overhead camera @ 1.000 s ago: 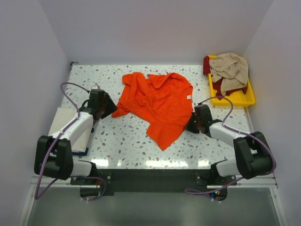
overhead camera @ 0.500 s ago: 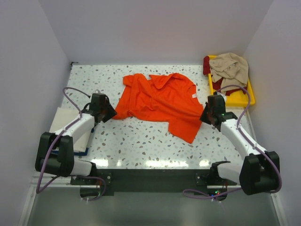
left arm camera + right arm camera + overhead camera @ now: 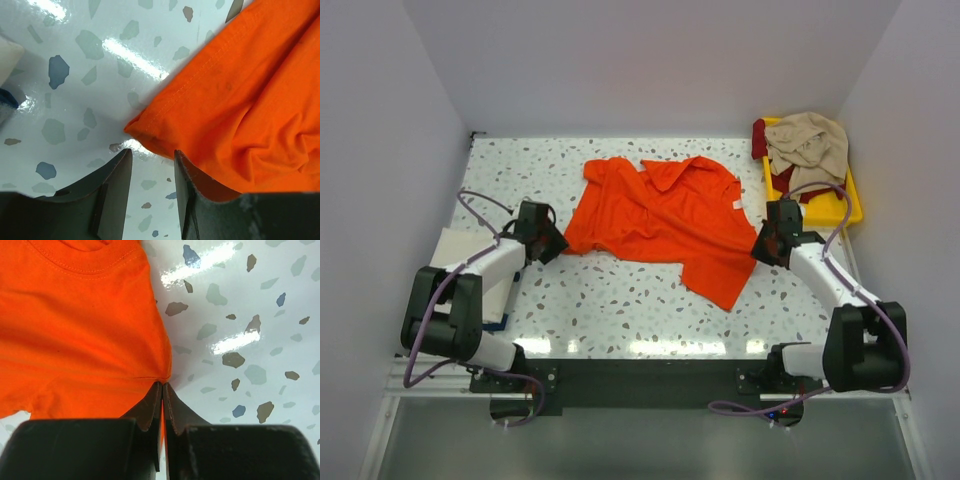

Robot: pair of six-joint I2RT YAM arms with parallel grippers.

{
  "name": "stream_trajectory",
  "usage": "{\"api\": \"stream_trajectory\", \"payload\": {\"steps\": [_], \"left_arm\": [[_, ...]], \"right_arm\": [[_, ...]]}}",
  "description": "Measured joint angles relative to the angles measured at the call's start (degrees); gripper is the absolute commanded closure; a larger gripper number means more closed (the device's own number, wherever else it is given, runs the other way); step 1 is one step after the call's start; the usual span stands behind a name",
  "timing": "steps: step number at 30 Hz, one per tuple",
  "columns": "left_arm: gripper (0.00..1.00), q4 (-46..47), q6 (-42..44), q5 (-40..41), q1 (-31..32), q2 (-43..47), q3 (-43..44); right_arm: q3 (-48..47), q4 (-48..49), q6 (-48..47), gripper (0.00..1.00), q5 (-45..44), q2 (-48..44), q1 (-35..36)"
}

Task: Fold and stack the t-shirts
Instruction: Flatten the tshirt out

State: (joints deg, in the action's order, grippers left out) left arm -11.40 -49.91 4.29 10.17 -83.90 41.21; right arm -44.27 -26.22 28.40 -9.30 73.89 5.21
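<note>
Stock item 1: orange tee (image 3: 660, 225), mid-table (image 3: 610, 305), rumpled, only part-spread, white tag showing nr its right edge.
Grip status: right gripper (image 3: 163, 387) has fingers pressed together, pinching the tee's right edge, cloth puckered at the nip. On the left gripper (image 3: 152, 155) the fingers are spread, w/ the tee's left corner just ahead of the gap, not clamped.
Other stock: beige tee (image 3: 810, 145) + dark red tee (image 3: 760, 135) heaped in yellow tray (image 3: 840, 212), far right. A cream folded piece (image 3: 448, 250) sits under the left arm.
Step (est.): flattening before 1st fold.
Method: left slides fwd low, closes on the hemmed corner only. Then both draw apart evenly, cloth taut & close to the surface, so creases drop out.
Risk: right's thin pinch may slip if tugged hard.
</note>
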Motion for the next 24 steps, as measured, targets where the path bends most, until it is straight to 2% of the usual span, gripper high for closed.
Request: {"api": "stream_trajectory", "payload": {"steps": [13,17,20,21,23,24], "left_arm": [[0.6,0.6,-1.1,2.1,0.0,-3.1,0.5],[0.65,0.6,-1.6,2.7,0.0,-3.8,1.1],[0.78,0.7,-1.7,3.1,0.0,-4.3,1.6],[0.88,0.8,-1.8,3.3,0.0,-4.5,1.6],[1.0,1.1,-2.0,3.4,0.0,-4.9,1.6],[1.0,1.2,-2.0,3.4,0.0,-5.2,1.7]], "right_arm": [[-1.5,0.5,0.0,0.96,2.5,3.0,-2.2],[-1.5,0.8,0.0,0.96,3.4,3.0,-2.4],[-1.4,1.5,0.1,0.9,4.7,3.0,-2.5],[-1.4,1.7,0.1,0.87,5.0,3.0,-2.5],[-1.4,1.8,0.2,0.78,5.9,3.0,-2.6],[-1.4,1.9,0.0,0.76,6.1,3.0,-2.6]]}}
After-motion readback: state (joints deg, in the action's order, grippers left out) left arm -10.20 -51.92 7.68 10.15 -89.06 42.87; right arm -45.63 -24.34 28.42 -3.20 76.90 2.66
